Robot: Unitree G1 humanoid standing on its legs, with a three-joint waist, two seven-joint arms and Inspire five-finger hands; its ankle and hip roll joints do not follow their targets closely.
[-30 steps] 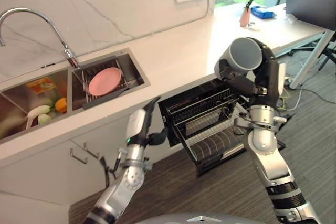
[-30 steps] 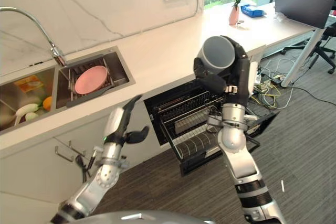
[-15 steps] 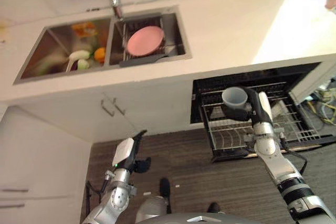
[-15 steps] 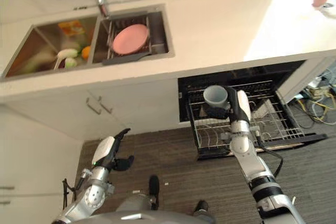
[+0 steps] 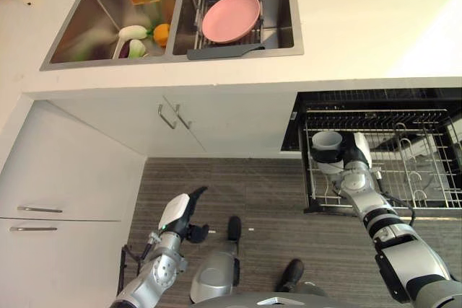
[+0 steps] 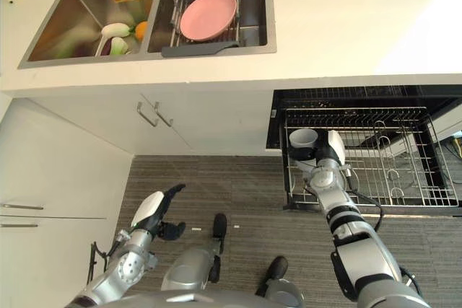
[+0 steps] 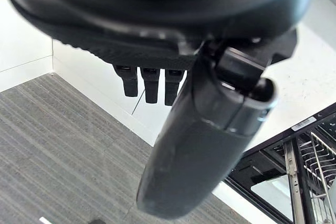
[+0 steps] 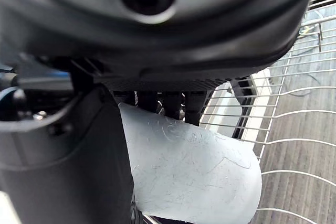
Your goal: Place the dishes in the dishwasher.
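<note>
One white surface [image 5: 346, 27], running the full width above the cabinets. One steel sink [image 5: 94, 27] with two basins: the left basin holds a few vegetables, the right basin holds one wire drainer. One dishwasher [image 5: 375, 99] under the surface, with one wire rack [image 5: 426, 178] pulled out over the grey floor. One pink plate [image 5: 231, 17], lying in the drainer. One grey cup [image 5: 326, 143], at the rack's left end, gripped by the right hand [image 5: 356, 151], fingers and thumb curled round it. One left hand [image 5: 180, 213], low over the floor, fingers straight, holding nothing.
</note>
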